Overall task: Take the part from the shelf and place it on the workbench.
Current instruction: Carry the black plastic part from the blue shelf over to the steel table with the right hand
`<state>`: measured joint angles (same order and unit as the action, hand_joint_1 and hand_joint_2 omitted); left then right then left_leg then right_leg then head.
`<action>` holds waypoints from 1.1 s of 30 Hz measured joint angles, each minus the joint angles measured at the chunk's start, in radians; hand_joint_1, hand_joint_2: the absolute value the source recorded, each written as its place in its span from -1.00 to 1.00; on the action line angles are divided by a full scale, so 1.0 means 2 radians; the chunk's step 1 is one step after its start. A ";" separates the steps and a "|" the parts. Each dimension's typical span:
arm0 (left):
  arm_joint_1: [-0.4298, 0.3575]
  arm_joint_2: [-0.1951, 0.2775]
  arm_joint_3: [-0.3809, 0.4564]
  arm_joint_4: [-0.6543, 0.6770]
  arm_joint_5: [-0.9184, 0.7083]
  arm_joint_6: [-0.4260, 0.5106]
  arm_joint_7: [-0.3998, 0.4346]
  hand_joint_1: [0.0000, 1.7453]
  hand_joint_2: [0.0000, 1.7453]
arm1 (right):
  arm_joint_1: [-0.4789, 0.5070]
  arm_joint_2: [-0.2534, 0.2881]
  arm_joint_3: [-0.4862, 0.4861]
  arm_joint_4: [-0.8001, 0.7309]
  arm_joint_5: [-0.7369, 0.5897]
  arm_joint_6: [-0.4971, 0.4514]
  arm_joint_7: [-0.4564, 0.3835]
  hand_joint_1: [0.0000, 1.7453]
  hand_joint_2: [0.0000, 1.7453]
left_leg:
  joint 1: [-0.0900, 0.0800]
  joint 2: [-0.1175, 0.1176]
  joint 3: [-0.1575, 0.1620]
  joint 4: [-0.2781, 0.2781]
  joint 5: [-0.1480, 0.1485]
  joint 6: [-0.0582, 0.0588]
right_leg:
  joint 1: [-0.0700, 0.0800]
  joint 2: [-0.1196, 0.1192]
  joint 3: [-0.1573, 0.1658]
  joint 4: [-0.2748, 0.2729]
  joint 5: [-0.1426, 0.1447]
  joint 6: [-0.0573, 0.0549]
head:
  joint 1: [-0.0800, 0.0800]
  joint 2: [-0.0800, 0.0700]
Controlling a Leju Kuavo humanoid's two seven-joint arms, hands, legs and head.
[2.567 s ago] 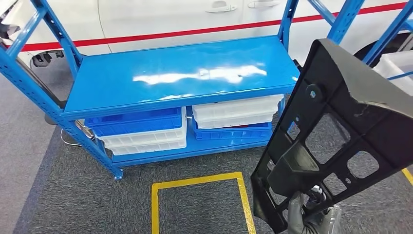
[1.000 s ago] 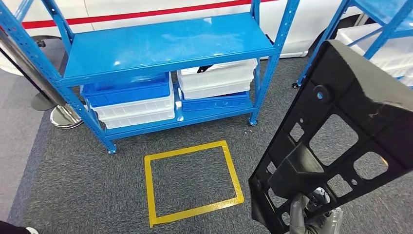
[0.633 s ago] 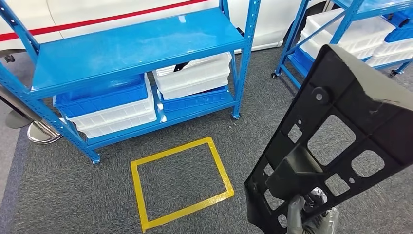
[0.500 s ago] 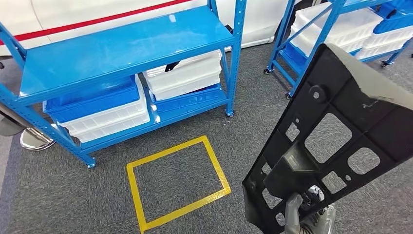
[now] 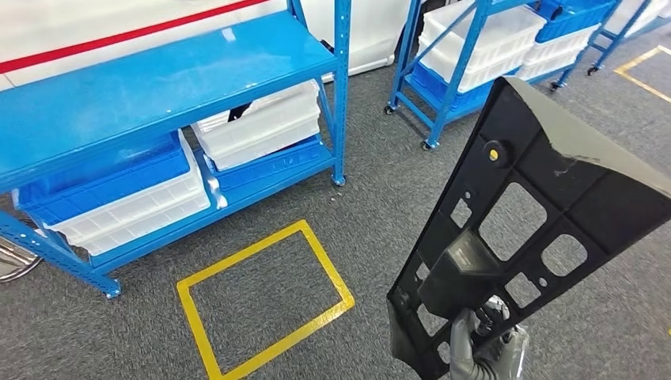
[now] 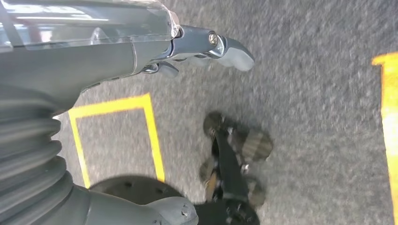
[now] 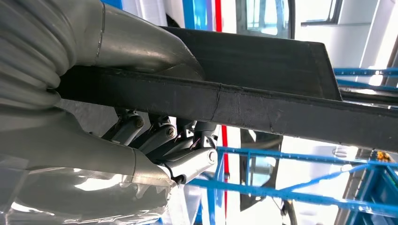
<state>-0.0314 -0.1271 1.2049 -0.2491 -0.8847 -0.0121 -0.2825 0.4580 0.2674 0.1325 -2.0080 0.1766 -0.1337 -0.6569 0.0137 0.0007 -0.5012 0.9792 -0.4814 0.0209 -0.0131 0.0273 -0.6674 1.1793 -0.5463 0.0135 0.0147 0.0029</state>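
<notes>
Part (image 5: pixel 538 229), a large black plastic panel with square cut-outs, stands tilted in the lower right of the head view, gripped at its lower end by the right hand (image 5: pixel 483 352), which rises from the bottom edge with grey fingers curled round the panel's rim; in the right wrist view the same panel (image 7: pixel 263 108) crosses as a dark bar, the thick thumb (image 7: pixel 141 44) lying over one face and the darker fingers (image 7: pixel 159 138) clamped under the other. Left hand (image 6: pixel 187 49) hangs over grey carpet, holding nothing, its fingers partly curled but apart. On the carpet (image 5: pixel 372 206) lies a yellow taped rectangle (image 5: pixel 265 301), between the robot and a blue shelf (image 5: pixel 158 87) whose top deck is bare and glossy. Under that deck sit stacked white and blue bins (image 5: pixel 261 127). A second blue rack (image 5: pixel 467 47) with more white bins stands further off to the right, and a white vehicle body with a red stripe (image 5: pixel 119 36) runs behind the shelf
</notes>
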 joint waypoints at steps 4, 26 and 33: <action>0.002 0.001 0.000 0.000 -0.008 0.000 -0.001 -1.00 1.00 | 0.004 -0.002 0.001 0.004 -0.009 -0.011 0.000 1.00 1.00 | -0.001 0.027 -0.002 0.002 -0.001 -0.001 | -0.002 -0.014 -0.014 0.042 -0.007 0.004 | 0.001 0.000; 0.003 -0.012 -0.005 0.000 -0.056 0.018 0.002 -1.00 1.00 | 0.061 0.030 -0.073 -0.045 -0.014 0.068 0.000 1.00 1.00 | -0.003 -0.038 0.001 0.011 -0.013 -0.009 | 0.002 0.051 0.036 -0.075 0.047 -0.013 | -0.004 0.000; 0.004 -0.018 -0.007 0.000 -0.061 0.018 -0.002 -1.00 1.00 | 0.071 0.033 -0.099 -0.052 -0.015 0.073 0.000 1.00 1.00 | -0.004 0.015 0.003 -0.001 -0.003 0.002 | 0.001 -0.008 -0.026 0.052 -0.018 0.000 | 0.001 0.000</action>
<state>-0.0229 -0.1630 1.1905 -0.2487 -1.0074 0.0248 -0.2858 0.5992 0.3342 -0.0652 -2.1121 0.1476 0.0122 -0.6573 0.0053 0.0308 -0.4952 0.9779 -0.4880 0.0249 -0.0119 0.0115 -0.7199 1.2840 -0.5816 0.0132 0.0170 0.0028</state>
